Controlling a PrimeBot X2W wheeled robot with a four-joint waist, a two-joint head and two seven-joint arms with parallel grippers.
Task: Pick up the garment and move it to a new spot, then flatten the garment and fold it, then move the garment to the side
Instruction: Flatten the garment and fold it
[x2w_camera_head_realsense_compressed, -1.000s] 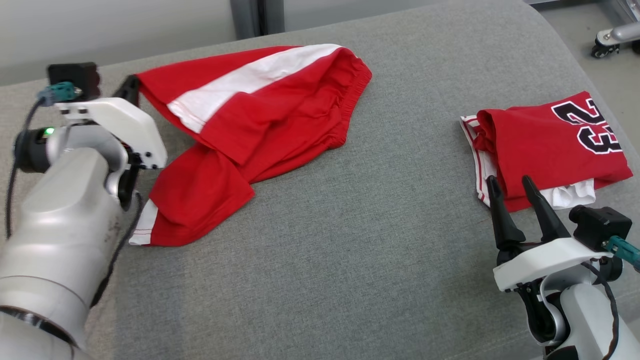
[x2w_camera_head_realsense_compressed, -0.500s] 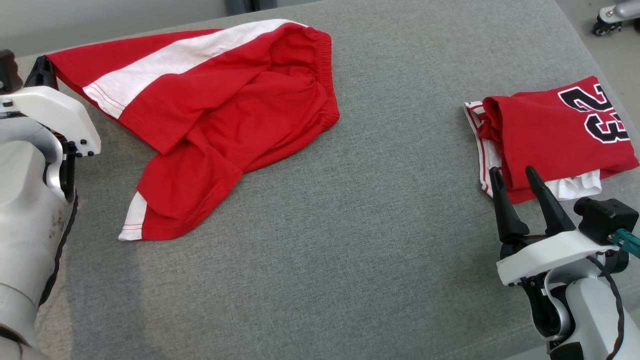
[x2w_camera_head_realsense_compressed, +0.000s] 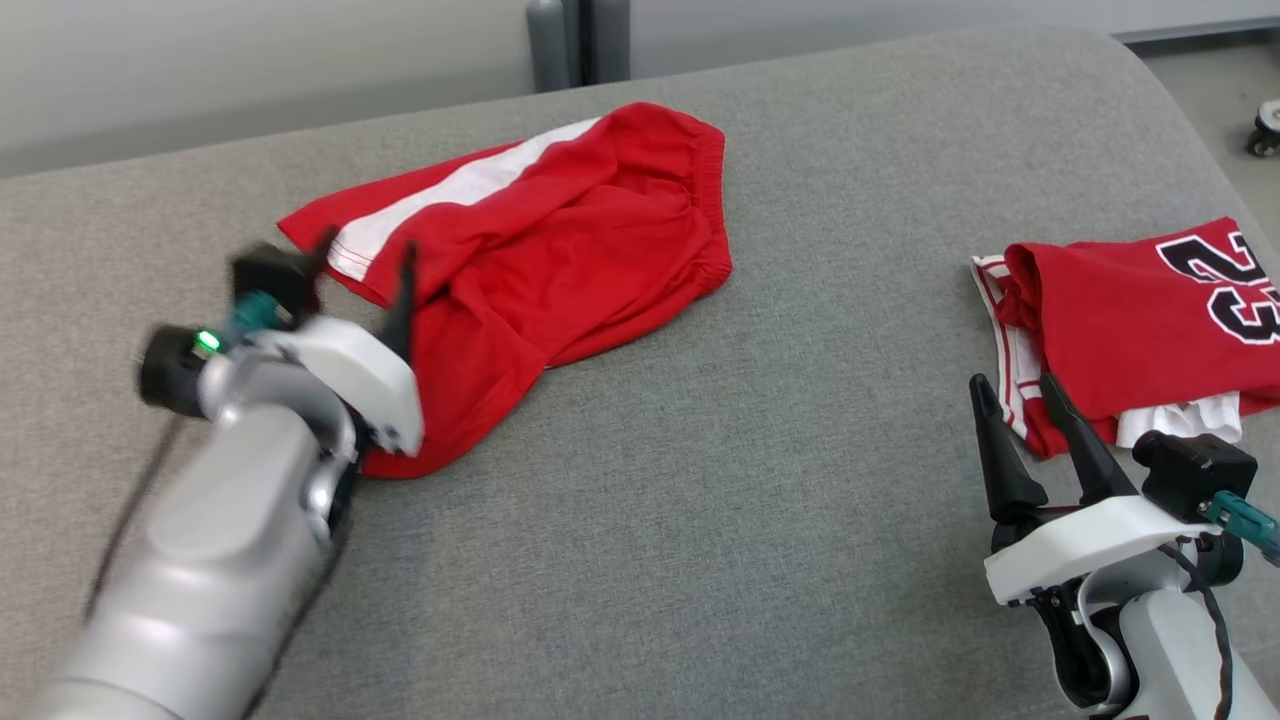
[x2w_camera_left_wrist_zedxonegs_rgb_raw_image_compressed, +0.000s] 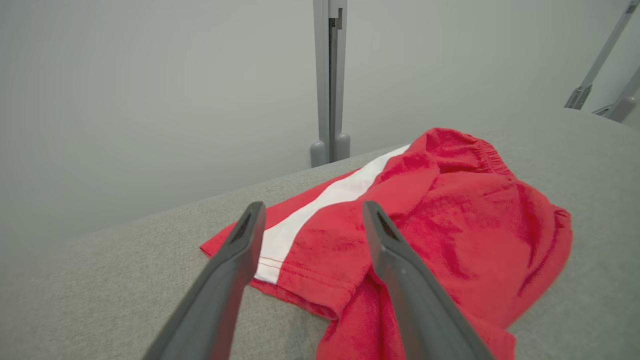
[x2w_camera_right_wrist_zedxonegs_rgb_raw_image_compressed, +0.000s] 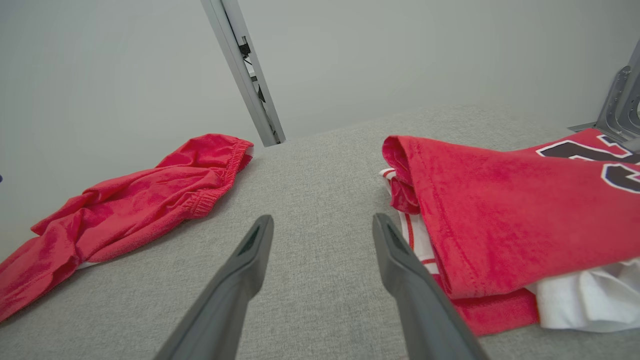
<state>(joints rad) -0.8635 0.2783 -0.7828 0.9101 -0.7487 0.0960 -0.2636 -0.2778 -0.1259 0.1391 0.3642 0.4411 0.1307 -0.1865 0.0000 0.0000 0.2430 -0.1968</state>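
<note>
The garment, red shorts (x2w_camera_head_realsense_compressed: 560, 230) with a white side stripe, lies crumpled on the grey padded surface (x2w_camera_head_realsense_compressed: 700, 480), left of centre. My left gripper (x2w_camera_head_realsense_compressed: 367, 250) is open just in front of the shorts' left leg hem, with nothing between its fingers. In the left wrist view the left gripper (x2w_camera_left_wrist_zedxonegs_rgb_raw_image_compressed: 312, 206) frames the striped hem of the shorts (x2w_camera_left_wrist_zedxonegs_rgb_raw_image_compressed: 450, 200) without touching it. My right gripper (x2w_camera_head_realsense_compressed: 1012, 380) is open at the lower right, empty, beside a folded red jersey. The right wrist view shows the right gripper (x2w_camera_right_wrist_zedxonegs_rgb_raw_image_compressed: 322, 217) and the shorts (x2w_camera_right_wrist_zedxonegs_rgb_raw_image_compressed: 150, 195) off to its left.
A folded red jersey (x2w_camera_head_realsense_compressed: 1130, 310) with black numerals lies on white cloth at the right edge, also seen as the jersey (x2w_camera_right_wrist_zedxonegs_rgb_raw_image_compressed: 500, 200). A grey post (x2w_camera_head_realsense_compressed: 575, 40) stands behind the surface. A caster wheel (x2w_camera_head_realsense_compressed: 1262, 135) is on the floor at far right.
My left gripper has opened and let go of the shorts' leg hem, and the shorts now lie slack. The left arm has drawn in toward the middle. The head camera has shifted.
</note>
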